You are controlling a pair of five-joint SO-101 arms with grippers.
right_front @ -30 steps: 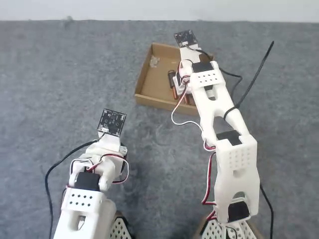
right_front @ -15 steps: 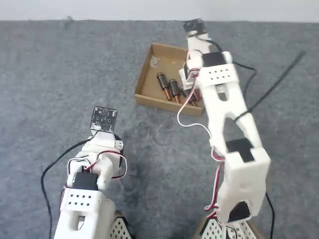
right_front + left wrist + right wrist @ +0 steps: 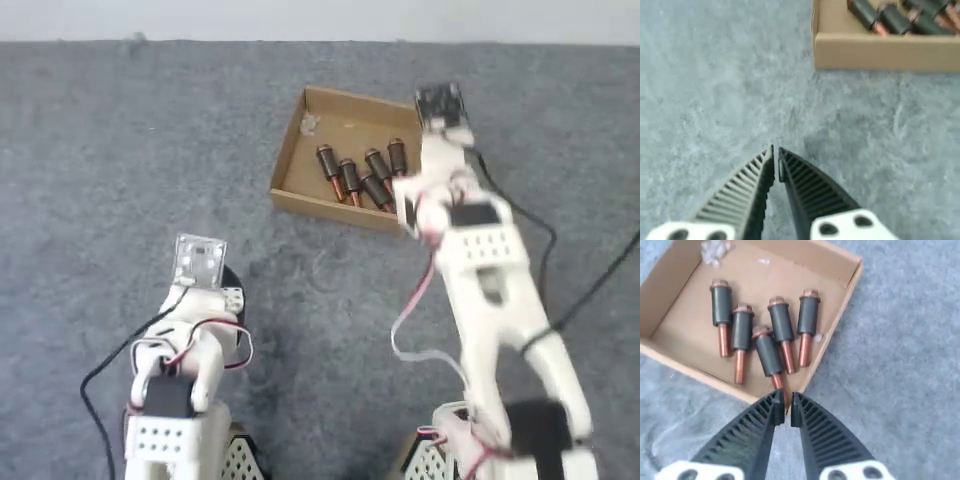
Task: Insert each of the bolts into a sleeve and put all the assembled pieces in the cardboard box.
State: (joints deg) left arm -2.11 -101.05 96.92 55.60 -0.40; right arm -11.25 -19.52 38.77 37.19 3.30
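Five sleeved bolts (image 3: 781, 325) are lying in the cardboard box (image 3: 805, 255) on the grey surface (image 3: 715, 75). The right hand (image 3: 784, 407), closed and empty, is hovering at its edge; the left hand (image 3: 776, 162), likewise closed, is hanging nearby.

The cardboard box (image 3: 330, 207) sits toward the far side of the carpeted table (image 3: 140, 150); five sleeved bolts (image 3: 360, 172) lie inside it, side by side, gathered toward its near right part. The right gripper (image 3: 786, 401) hangs over the box's near right corner; the left gripper (image 3: 776, 152) is over bare carpet, nearer the arms' bases and left of the box.
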